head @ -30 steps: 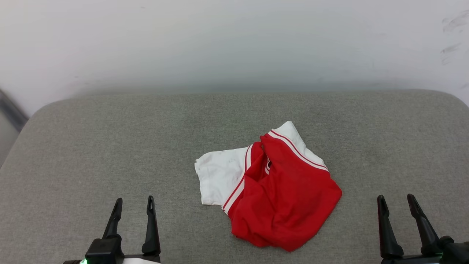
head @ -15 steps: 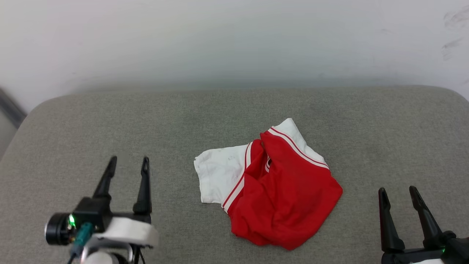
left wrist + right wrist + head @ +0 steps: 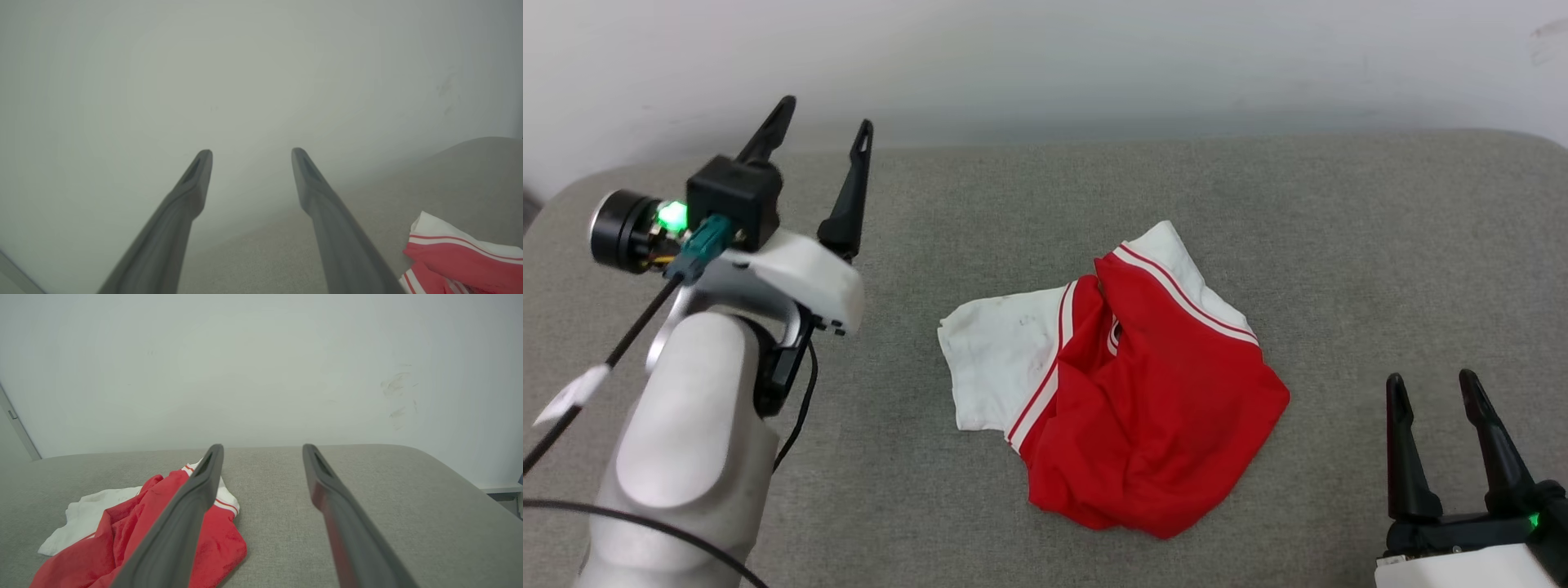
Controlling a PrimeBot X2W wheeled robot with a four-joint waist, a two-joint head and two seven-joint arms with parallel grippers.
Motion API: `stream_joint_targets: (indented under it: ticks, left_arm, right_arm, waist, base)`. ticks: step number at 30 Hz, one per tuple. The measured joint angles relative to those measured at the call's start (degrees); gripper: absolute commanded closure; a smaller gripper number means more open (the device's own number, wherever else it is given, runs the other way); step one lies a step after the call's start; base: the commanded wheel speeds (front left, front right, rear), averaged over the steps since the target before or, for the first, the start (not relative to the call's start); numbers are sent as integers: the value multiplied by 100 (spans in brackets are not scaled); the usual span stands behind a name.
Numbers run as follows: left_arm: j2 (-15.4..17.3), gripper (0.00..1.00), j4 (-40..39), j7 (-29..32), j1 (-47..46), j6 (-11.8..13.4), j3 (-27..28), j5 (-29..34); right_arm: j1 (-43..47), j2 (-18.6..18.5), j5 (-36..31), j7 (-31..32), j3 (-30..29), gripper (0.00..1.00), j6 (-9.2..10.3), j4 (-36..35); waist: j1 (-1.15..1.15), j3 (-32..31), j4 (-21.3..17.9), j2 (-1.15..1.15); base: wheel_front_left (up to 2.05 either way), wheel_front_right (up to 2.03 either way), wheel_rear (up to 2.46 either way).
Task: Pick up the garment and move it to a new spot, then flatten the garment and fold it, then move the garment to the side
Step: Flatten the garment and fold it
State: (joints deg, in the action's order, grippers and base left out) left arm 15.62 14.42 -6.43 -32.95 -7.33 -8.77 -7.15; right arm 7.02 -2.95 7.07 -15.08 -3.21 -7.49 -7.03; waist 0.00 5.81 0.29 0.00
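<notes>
Red cloth with white sleeves, the garment (image 3: 1143,408) lies crumpled about the middle of the grey fabric tabletop (image 3: 1339,212), one sleeve spread toward the left edge, the other, with its striped trim, toward the far edge. The left claw (image 3: 827,114) hangs above the far left corner, fingers spread wide with nothing between them, pointing at the pale wall (image 3: 1094,65). The right claw (image 3: 1432,378) sits by the near right corner, equally wide and empty, clear of the garment.

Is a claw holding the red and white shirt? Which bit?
Nothing is held. The left claw and the right claw are both open and empty; the shirt lies crumpled on the grey cushion, touching neither.
</notes>
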Motion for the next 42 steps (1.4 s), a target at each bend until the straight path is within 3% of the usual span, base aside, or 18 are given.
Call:
stream_joint_targets:
  ticks: [4, 13, 18, 24, 34, 35, 36, 37, 42]
  left_arm:
    - [305, 0, 267, 924, -618, -7, -899, -535]
    - [1190, 0, 624, 3599, -1845, -7, -2782, -2771]
    - [1521, 0, 673, 4786, -2339, -7, -3684, -3586]
    - [1607, 0, 1062, 5413, -2643, -7, -4430, -4042]
    - [1660, 0, 1582, 5606, -2907, -5, -5460, -4406]
    - [1669, 5, 1589, 5604, -2964, -5, -5566, -4414]
    - [1666, 69, 1599, 5539, -3008, -5, -5651, -4413]
    - [1660, 100, 1623, 5476, -3045, -5, -5747, -4420]
    - [1547, 100, 1678, 5056, -3083, -7, -5944, -4723]
  right_arm:
    - [-125, 2, -7, 0, 3, 0, -1, -54]
    - [-360, 1, -62, 0, 112, 0, -1, -99]
    - [-521, 2, -102, 0, 186, 0, -1, -134]
    - [-734, 2, -96, 0, 297, 0, -1, -152]
    - [-913, 2, 8, 0, 447, 0, -1, -133]
    - [-913, 1, 16, 0, 439, 0, -1, -129]
    - [-912, 1, 25, 0, 435, 0, -1, -125]
    - [-911, 1, 27, 0, 435, 0, 0, -114]
    - [-888, 1, 36, 0, 430, 0, 0, -87]
  waist:
    - [0, 215, -26, 0]
    - [0, 639, -143, 0]
    - [0, 913, -238, 0]
    - [1, 1262, -395, 0]
    - [0, 1614, -709, 0]
    - [0, 1622, -713, 0]
    - [0, 1621, -704, 0]
    - [0, 1610, -685, 0]
    - [0, 1462, -546, 0]
  base:
    - [0, 0, 0]
    - [0, 0, 0]
    - [0, 0, 0]
    - [0, 0, 0]
    - [0, 0, 0]
    - [0, 0, 0]
    - [0, 0, 0]
    - [0, 0, 0]
    - [0, 0, 0]
